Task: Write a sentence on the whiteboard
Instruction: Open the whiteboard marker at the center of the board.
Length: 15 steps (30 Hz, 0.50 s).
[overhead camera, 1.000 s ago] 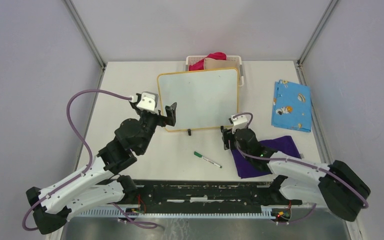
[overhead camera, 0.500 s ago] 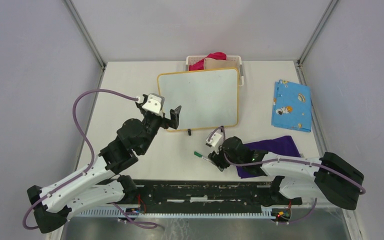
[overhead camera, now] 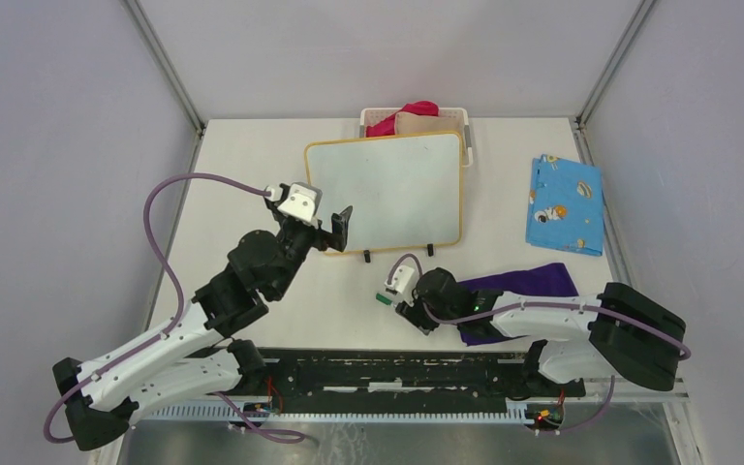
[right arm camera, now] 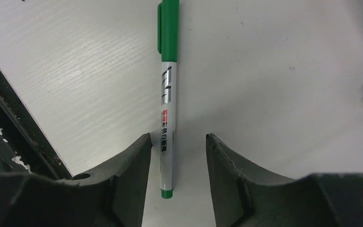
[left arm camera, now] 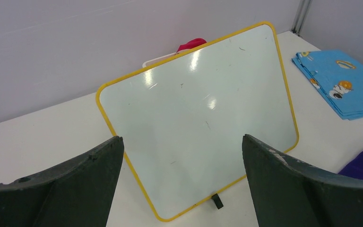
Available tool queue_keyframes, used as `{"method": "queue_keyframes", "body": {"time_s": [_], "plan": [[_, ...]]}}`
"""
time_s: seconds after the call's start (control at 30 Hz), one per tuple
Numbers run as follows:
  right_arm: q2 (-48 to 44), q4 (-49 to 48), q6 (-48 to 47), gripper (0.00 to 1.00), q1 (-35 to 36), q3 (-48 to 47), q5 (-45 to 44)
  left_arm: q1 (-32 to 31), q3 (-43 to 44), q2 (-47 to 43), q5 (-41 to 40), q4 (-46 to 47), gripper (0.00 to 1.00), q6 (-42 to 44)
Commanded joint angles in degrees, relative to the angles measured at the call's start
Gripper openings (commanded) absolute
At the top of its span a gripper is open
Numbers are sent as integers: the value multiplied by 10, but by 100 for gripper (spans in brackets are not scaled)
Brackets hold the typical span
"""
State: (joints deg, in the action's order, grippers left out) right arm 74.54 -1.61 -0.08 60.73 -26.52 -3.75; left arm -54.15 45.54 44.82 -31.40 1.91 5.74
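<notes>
The whiteboard [overhead camera: 387, 189] stands tilted at the table's back centre, with a yellow frame and black feet. Its face is blank apart from faint marks, and no sentence shows on it. It fills the left wrist view [left arm camera: 194, 127]. My left gripper [overhead camera: 334, 228] is open and empty just off the board's lower left corner, jaws wide apart [left arm camera: 182, 142]. A green-capped white marker [overhead camera: 385, 298] lies on the table in front of the board. My right gripper [overhead camera: 412, 315] is open and low over it. In the right wrist view the marker [right arm camera: 168, 94] lies between the fingers, close to the left one, with my right gripper [right arm camera: 176, 139] not closed on it.
A white basket [overhead camera: 462, 118] with red and tan cloths sits behind the board. A blue patterned cloth [overhead camera: 565, 203] lies at the right, also in the left wrist view [left arm camera: 340, 82]. A purple cloth [overhead camera: 533, 283] lies under the right arm. A black rail runs along the table's near edge.
My right gripper has swung from the board's lower right corner leftward and nearer, down over the marker. My left gripper has shifted slightly right, toward the board.
</notes>
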Motion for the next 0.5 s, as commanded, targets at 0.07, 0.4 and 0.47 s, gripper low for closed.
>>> {"method": "queue_keyframes", "body": {"time_s": [0.07,0.4,0.47], "plan": [[16,5,-1,44,5,-7,-30,-5,3,-6,-6,27,100,28],[1,14,26,4,6,20,-58,-8,2,-6,-8,27,100,26],[-16,15,35,0,6,22,-57,-9,4,-5,-8,25,100,20]]}}
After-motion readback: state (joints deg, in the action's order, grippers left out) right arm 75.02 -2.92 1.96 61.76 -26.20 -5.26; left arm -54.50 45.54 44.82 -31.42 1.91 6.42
